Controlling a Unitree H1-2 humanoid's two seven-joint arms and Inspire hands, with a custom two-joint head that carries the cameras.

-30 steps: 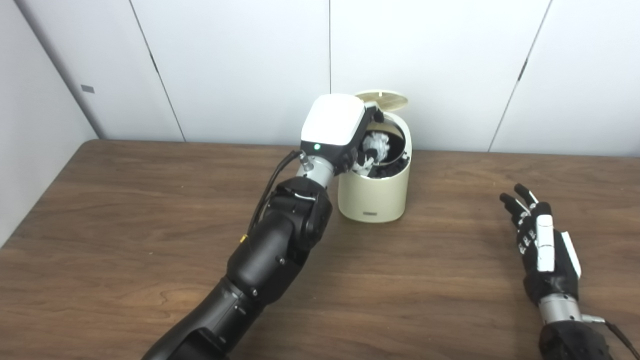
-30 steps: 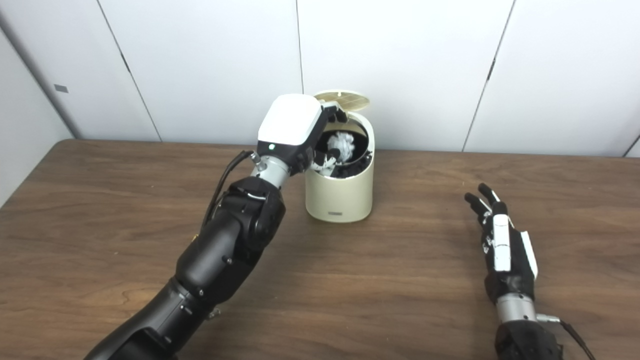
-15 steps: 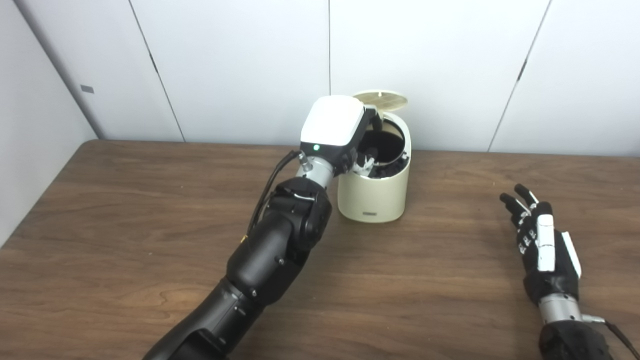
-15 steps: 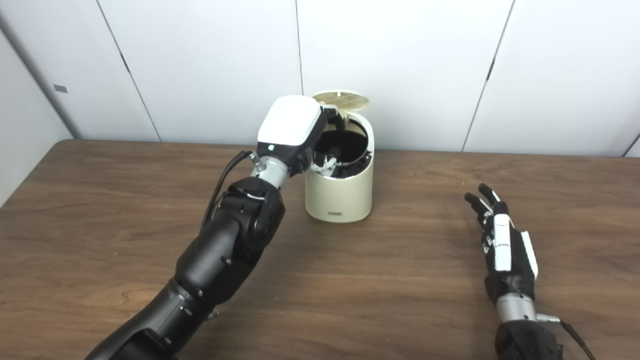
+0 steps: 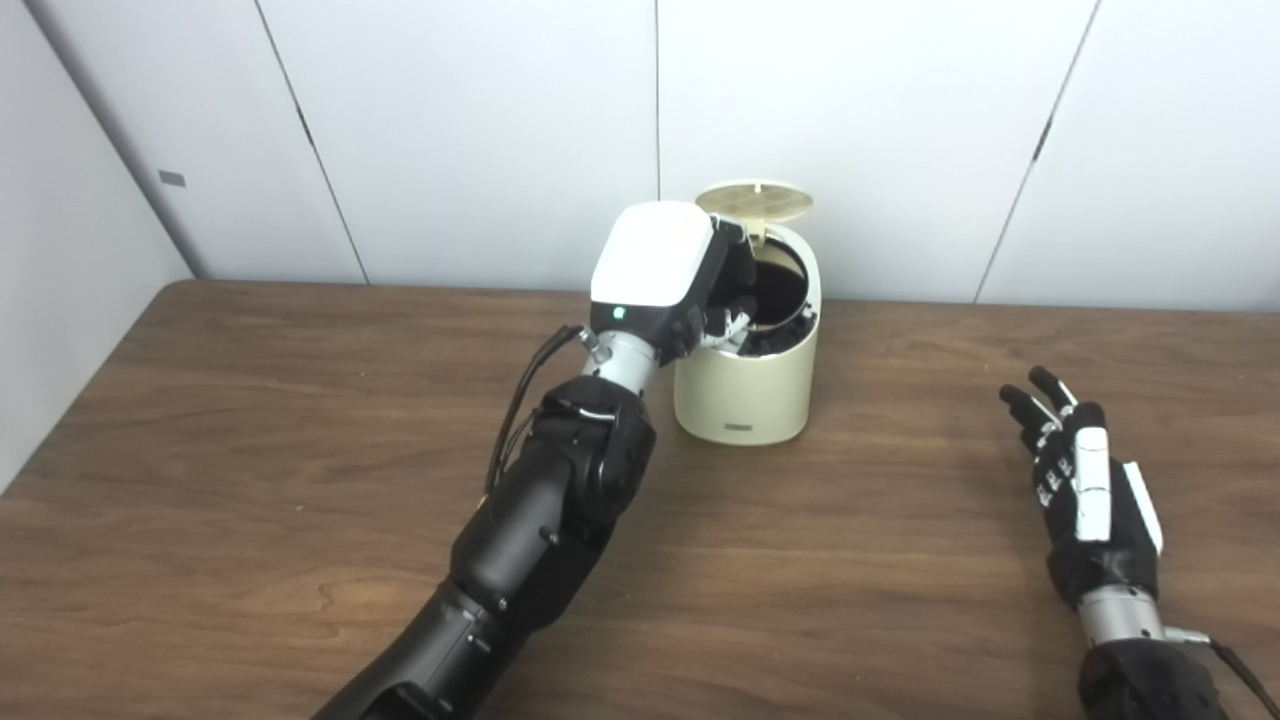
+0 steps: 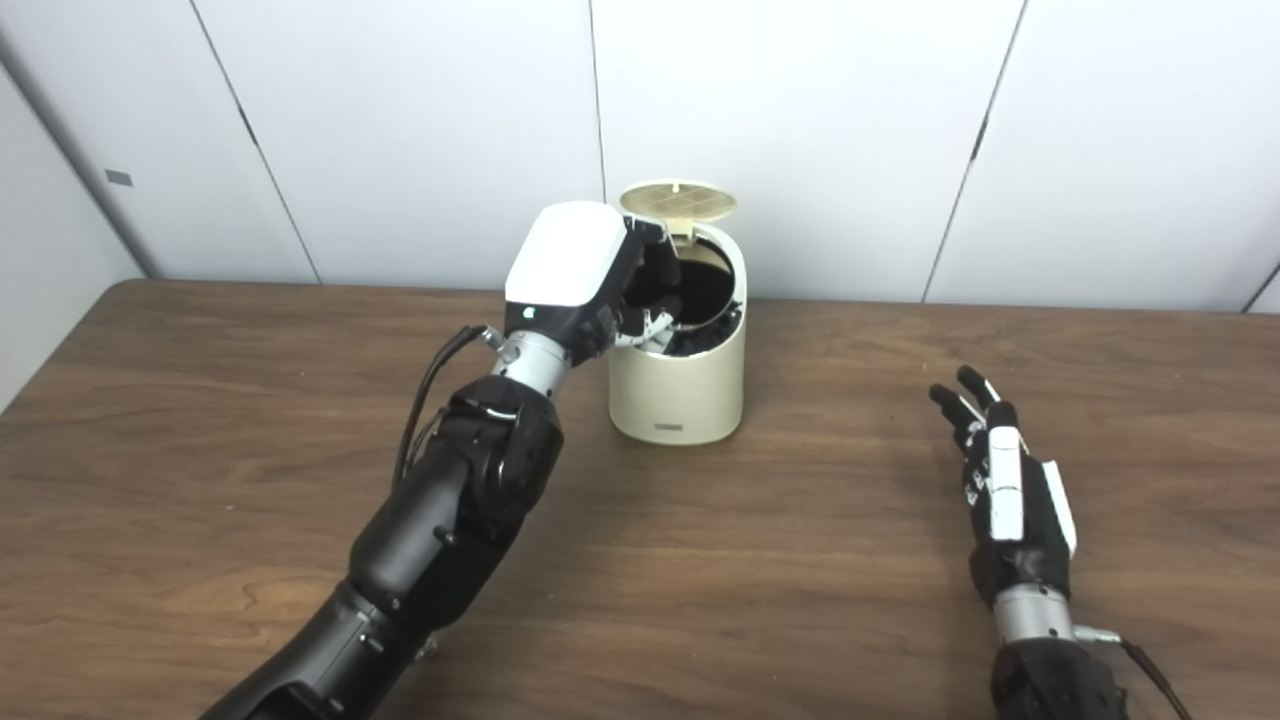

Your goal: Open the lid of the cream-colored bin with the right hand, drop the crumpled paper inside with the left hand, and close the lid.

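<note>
A: Where does the job stand?

B: The bin [image 5: 745, 380] sits on the surface [image 5: 300, 420] by the back wall, its lid [image 5: 753, 199] tipped up. The left robot hand [image 5: 690, 290] hovers at the bin's near-left rim with fingers loosely spread, and I see nothing in them. No paper shows; the opening is dark, so I judge the paper is down inside, out of sight.

A: So the drop is done?

B: It looks that way. Closing the lid is what remains.

A: And the right robot hand [image 6: 1005, 510]?

B: It lies well apart to the right, low over the surface, fingers stretched flat and empty. Next, the left arm should clear the rim, and a hand must reach the lid's top edge and press it down gently, so the light bin doesn't slide.
</note>
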